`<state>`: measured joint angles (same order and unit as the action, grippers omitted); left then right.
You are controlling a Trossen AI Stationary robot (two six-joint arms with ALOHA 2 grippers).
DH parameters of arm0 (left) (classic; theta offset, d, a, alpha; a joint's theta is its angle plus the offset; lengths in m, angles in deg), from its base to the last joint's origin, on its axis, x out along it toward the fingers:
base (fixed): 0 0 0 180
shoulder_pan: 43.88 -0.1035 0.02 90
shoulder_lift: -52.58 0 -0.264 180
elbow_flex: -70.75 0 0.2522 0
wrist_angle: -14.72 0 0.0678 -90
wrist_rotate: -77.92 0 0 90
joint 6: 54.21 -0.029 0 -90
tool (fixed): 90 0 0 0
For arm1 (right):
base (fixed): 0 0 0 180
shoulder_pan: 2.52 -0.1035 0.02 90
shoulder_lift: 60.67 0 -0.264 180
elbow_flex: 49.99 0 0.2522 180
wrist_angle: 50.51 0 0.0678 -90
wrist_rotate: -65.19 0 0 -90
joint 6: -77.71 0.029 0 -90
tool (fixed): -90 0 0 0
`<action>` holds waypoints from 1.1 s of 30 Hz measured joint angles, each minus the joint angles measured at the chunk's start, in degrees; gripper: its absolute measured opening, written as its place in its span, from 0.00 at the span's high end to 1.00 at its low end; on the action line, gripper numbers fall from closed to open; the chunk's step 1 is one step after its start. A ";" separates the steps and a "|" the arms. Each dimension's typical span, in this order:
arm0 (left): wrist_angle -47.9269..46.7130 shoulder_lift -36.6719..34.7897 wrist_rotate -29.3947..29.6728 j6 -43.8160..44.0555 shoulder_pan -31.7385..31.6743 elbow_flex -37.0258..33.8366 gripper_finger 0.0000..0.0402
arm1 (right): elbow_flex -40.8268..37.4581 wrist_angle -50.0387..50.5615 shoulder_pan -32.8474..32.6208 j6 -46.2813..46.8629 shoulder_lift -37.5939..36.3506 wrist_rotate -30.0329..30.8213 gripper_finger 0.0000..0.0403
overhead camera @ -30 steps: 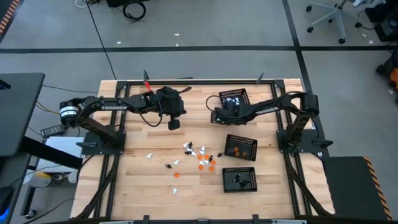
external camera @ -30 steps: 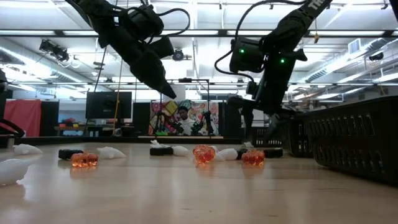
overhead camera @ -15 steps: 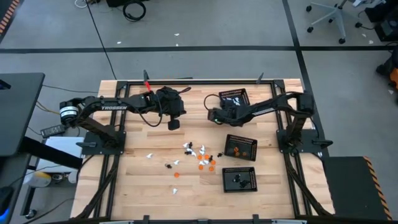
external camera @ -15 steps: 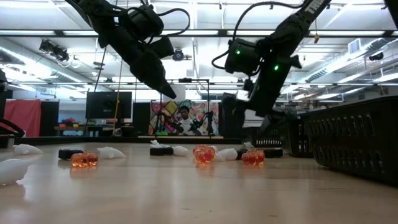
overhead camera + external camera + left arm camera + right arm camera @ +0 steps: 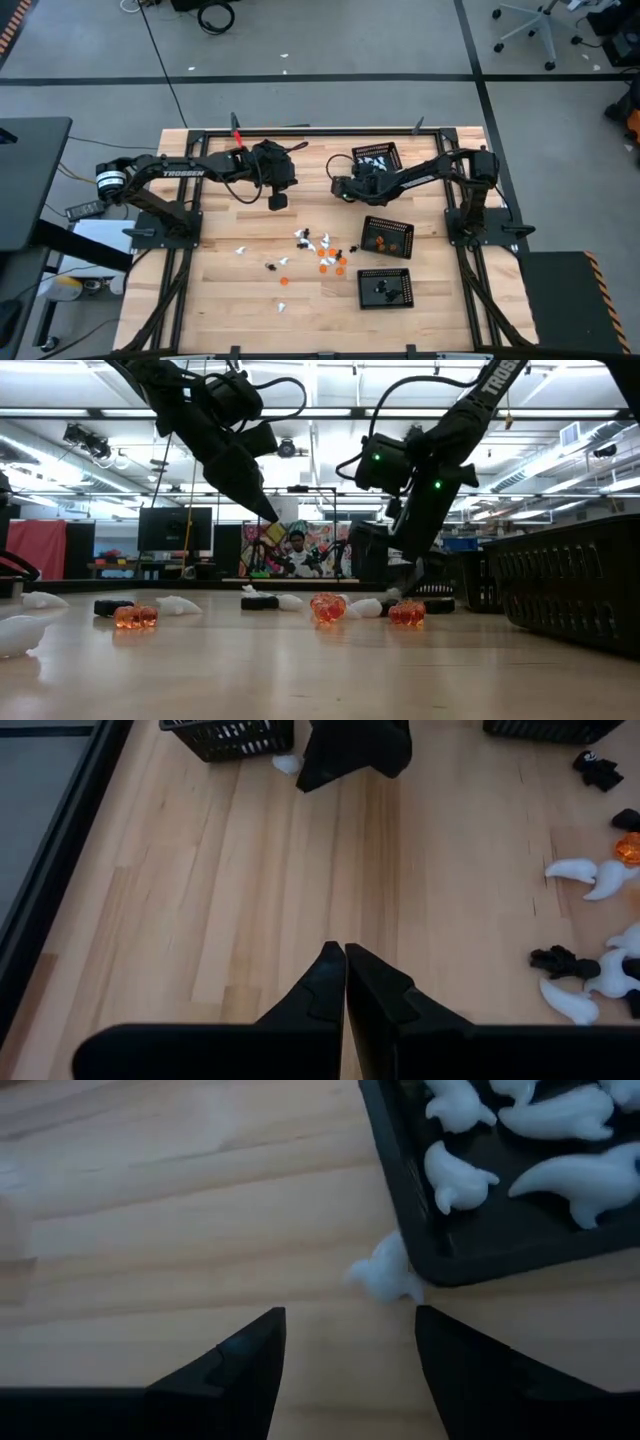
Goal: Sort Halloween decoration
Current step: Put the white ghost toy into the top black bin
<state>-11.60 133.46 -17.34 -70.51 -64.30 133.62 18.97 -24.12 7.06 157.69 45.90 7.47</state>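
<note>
Three black mesh trays sit on the right half of the wooden surface [image 5: 220, 300]: one holding white figures [image 5: 377, 158] at about 1 o'clock from the surface centre, one with orange pieces [image 5: 386, 236] at 3 o'clock, one with black pieces [image 5: 385, 287] at 5 o'clock. Unsorted Halloween decoration [image 5: 318, 250] lies scattered near centre toward 6 o'clock: white ghost shapes, translucent orange pumpkins, small black figures.

Right end effector [image 5: 345, 1342]: fingers apart, hovering low beside the white tray's corner. One stray white ghost [image 5: 385, 1272] lies on the wood touching the tray's outer wall, between the open fingers and the tray. More ghosts rest inside.

Left end effector [image 5: 345, 960]: fingertips together, holding nothing, raised above bare wood at about 11 o'clock from the pile, apparently waiting.

Handling judgement: figures look like moulded plastic, rigid, smooth, very light, about the size of a fingertip. Likely to skid or flick away if pinched off-centre. The ghost has a rounded body tapering to a curved tail; best grip probably across the thick body, not the tail. The tray wall crowds one side, so finger clearance there looks tight.

Mesh trays: stiff, perforated walls. Surface: pale planked wood, matte.
</note>
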 joint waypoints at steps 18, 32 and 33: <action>0.31 0.00 0.00 -1.09 -0.02 0.00 0.95 | 0.06 2.37 6.39 -9.89 -1.84 -2.27 0.43; 0.28 0.00 0.01 -0.87 -0.02 0.00 0.95 | 0.06 1.13 7.36 -17.22 -1.69 -7.51 0.46; 0.28 0.00 0.02 -0.87 -0.02 0.00 0.95 | 0.10 1.01 7.22 -17.34 -1.42 -7.46 0.48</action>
<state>-11.32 133.46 -17.32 -71.38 -64.32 133.62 19.08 -23.11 14.28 140.35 44.48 0.01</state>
